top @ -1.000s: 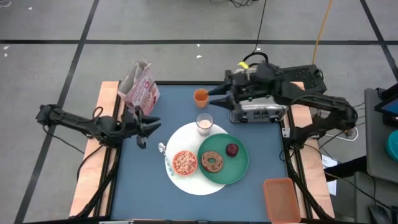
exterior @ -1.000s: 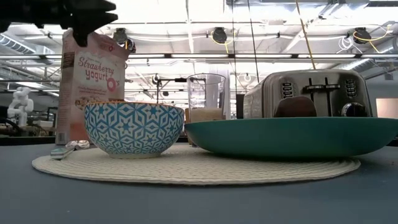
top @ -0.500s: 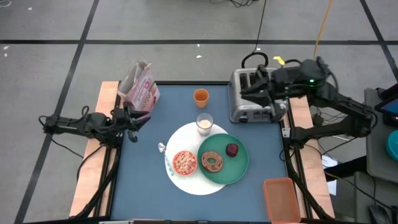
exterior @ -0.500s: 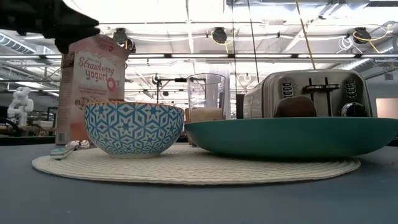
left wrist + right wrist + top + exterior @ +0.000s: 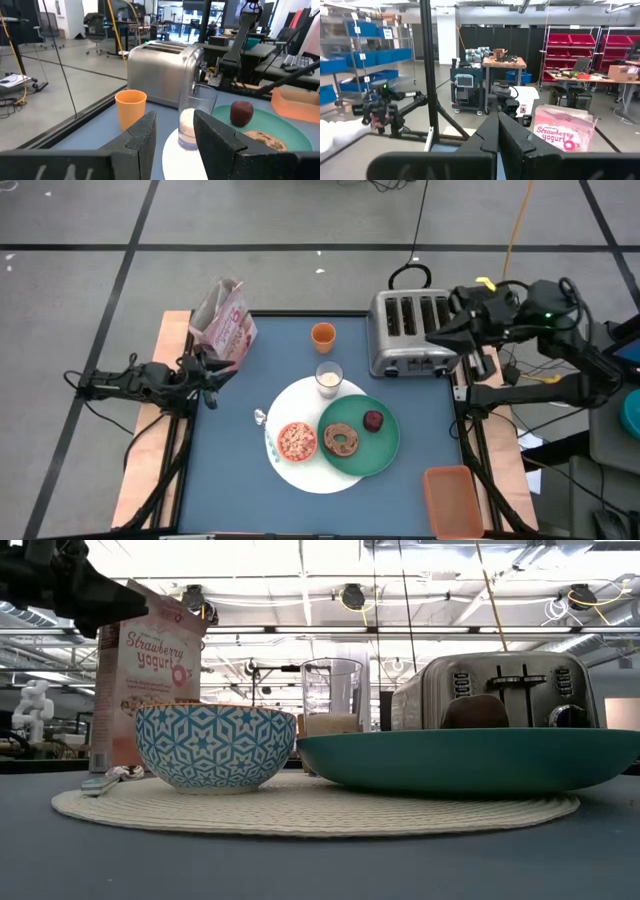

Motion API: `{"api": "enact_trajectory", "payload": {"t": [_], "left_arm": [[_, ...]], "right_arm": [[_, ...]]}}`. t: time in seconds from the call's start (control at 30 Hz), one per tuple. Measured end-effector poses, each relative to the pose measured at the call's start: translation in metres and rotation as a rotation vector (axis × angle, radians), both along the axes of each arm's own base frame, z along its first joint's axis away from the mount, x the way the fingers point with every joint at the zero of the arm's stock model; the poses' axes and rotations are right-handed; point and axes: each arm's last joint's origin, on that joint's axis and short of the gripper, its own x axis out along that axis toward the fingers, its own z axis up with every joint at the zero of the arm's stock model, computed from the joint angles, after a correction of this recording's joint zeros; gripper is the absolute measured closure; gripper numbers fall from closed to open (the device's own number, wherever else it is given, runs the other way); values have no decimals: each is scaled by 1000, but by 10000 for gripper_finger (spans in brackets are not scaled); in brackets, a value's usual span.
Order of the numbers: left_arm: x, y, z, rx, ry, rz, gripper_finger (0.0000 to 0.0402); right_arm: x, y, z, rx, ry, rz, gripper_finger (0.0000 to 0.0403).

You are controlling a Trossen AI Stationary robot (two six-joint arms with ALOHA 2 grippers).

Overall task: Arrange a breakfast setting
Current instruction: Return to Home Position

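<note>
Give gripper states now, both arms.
Left gripper: open, holding nothing.
Right gripper: closed, holding nothing.

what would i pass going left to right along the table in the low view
spoon → patterned bowl → milk glass → toaster. The cereal box and green plate overlap these, so they are left out.
</note>
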Motion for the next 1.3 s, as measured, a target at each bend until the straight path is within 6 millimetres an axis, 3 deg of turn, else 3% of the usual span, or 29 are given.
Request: {"api": "enact_trajectory", "payload": {"t": [0.33,0.73,1.03,1.3], "left_arm": [[-3,0,-6,-22,14,3,266],[18,-3,-49,-15,-80,-3,266],[20,-7,-51,84,-73,-163,266],[21,-8,-51,106,-62,-188,266]], "right_arm": [[-27,7,-12,-74,94,0,399],[-39,10,-29,-78,102,3,399],[-34,9,-40,-74,121,5,399],[-18,5,-80,-45,160,7,399]]}}
